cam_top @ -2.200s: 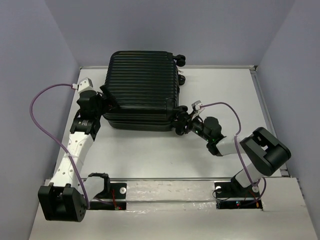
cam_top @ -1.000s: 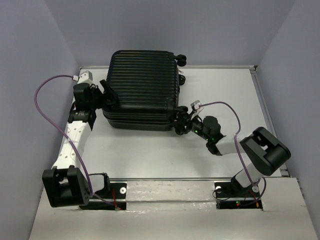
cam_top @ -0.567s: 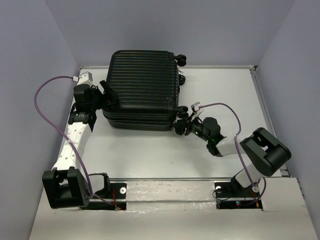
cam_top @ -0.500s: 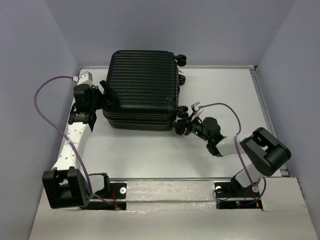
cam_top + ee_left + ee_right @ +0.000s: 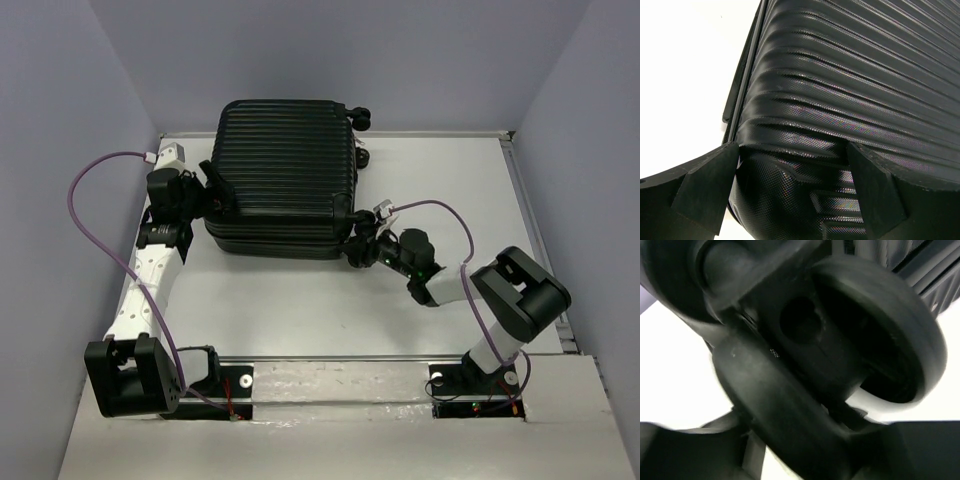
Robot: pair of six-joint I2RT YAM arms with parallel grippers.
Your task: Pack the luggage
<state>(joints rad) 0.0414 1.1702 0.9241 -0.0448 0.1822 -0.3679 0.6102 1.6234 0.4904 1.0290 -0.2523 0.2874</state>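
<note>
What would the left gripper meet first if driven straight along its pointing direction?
The black ribbed hard-shell suitcase: its rounded corner sits between the left gripper's open fingers, apparently very close; exact gap unclear.

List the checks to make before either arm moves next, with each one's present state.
1. The suitcase lies flat on the table: ok.
2. The left gripper is open, astride the suitcase's corner: ok.
3. The right gripper is at the wheel: ok.
4. The right gripper is clamped on the wheel: cannot tell.
5. The suitcase is fully shut: cannot tell.
</note>
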